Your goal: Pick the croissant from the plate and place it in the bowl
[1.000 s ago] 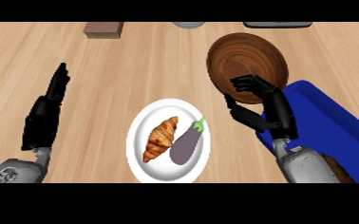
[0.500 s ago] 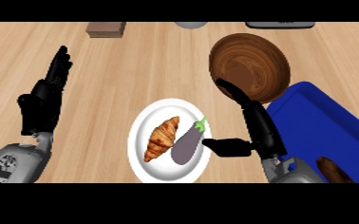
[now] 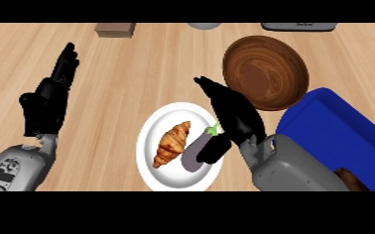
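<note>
Head view, from the left: the left hand (image 3: 46, 101) rests near the left edge with its fingers straight and pointing up, holding nothing; compared with a second ago it sits a little higher and more upright, which has no bearing on the task. On the wooden worktop (image 3: 139, 74) the white plate (image 3: 147, 153) lies where it did, and the croissant (image 3: 172, 144) is unmoved on its left half, just beside the eggplant (image 3: 196, 153) on the right half. The real change is the right hand (image 3: 236, 116): a second ago it hung by the rim of the wooden bowl (image 3: 264, 72), half a second ago it had dropped to the plate's right edge, and now it reaches over the plate's right part, above the eggplant, fingers (image 3: 209, 87) stretched out and open, grasping nothing, the thumb hanging low over the eggplant. That suggests the approach is under way but the pick has not begun; the hand probably needs to go further left, past the eggplant, to close on the croissant. The bowl stands up and to the right of the plate, holding nothing, with a blue tray (image 3: 330, 124) at the right edge.
</note>
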Action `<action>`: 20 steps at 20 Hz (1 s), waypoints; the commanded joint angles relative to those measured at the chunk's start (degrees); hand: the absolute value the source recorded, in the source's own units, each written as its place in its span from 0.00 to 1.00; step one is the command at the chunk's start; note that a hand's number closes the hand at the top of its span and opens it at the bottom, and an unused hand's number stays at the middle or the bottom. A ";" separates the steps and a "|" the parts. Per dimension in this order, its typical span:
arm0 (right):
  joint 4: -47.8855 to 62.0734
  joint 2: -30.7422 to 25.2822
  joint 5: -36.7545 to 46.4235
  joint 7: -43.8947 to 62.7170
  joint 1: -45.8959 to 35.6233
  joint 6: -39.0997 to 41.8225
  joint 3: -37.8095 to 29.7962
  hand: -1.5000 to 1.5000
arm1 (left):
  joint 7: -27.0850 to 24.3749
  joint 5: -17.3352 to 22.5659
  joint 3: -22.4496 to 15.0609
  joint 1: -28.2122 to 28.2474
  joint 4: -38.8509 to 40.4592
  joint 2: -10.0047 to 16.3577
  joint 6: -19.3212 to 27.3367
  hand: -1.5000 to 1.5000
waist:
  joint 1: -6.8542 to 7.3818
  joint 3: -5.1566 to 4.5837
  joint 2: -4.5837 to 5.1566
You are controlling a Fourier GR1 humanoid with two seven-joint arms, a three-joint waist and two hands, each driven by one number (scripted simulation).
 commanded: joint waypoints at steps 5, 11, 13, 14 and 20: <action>15.33 14.93 -3.83 11.36 -13.00 11.09 0.56 0.00 | -0.78 -2.31 0.35 0.15 1.00 -1.86 0.52 0.50 | 0.09 0.09 0.23; 24.69 15.99 -7.51 7.39 -15.48 13.85 1.36 0.00 | 2.22 -1.58 3.49 -1.49 -0.38 -0.11 -2.83 0.50 | -0.11 0.14 0.16; 25.45 16.04 -11.74 12.14 -17.84 11.19 6.33 0.00 | 0.52 -2.70 1.60 -0.26 -0.06 -2.25 -2.34 0.50 | 0.57 0.11 0.19; 28.31 16.06 -9.97 8.15 -15.30 11.05 6.46 0.00 | -0.12 -2.79 2.14 3.53 -2.49 -1.84 -1.94 0.50 | 0.55 0.13 0.15; 34.70 16.10 -12.41 10.59 -16.06 10.89 10.53 0.00 | 0.52 -4.82 1.56 2.41 -1.66 -4.31 -1.30 0.50 | 0.31 0.12 0.25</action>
